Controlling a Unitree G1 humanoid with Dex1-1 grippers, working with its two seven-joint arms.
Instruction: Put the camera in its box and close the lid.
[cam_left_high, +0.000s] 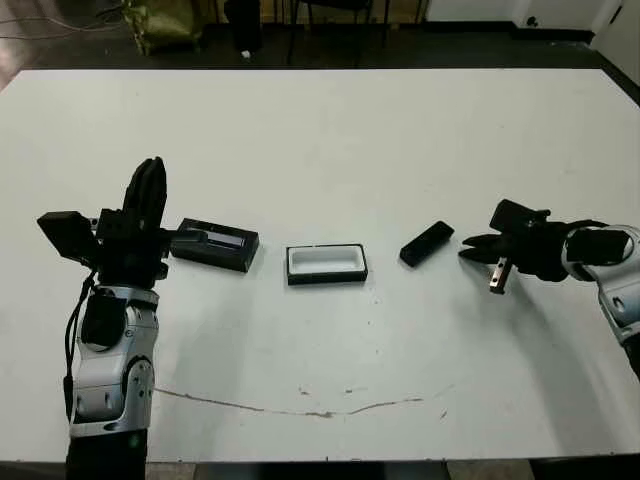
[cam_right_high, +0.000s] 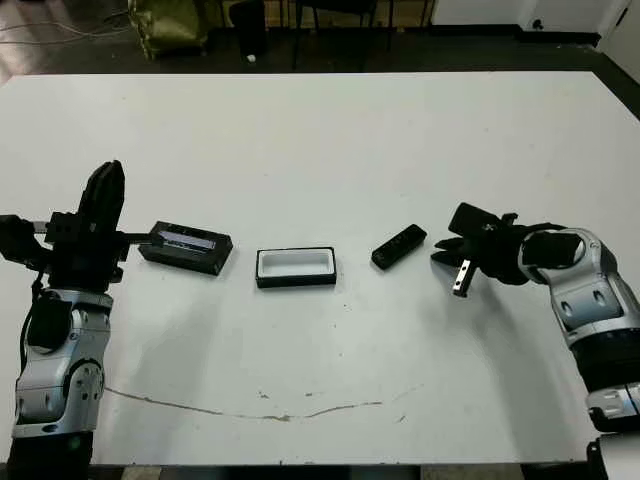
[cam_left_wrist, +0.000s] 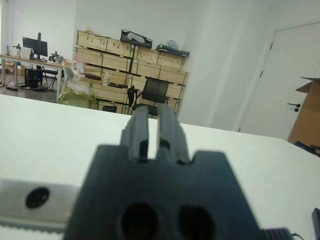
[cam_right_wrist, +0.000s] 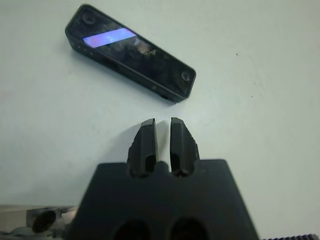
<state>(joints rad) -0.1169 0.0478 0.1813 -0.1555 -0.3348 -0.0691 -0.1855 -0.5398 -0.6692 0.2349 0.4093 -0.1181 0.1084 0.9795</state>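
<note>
Pincers are both nearly pressed together: right pincer (cam_right_wrist: 162, 131) pointing at the slim black bar-shaped camera (cam_right_wrist: 131, 52), left pincer (cam_left_high: 147, 190) pointing upward.

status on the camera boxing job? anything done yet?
Done: nothing. The box sits open and empty. In hand: nothing; the right gripper is near the camera, which lies on the table, not gripped. Left: pick the camera, place it in the box, then fit the lid, lying beside the left gripper.
</note>
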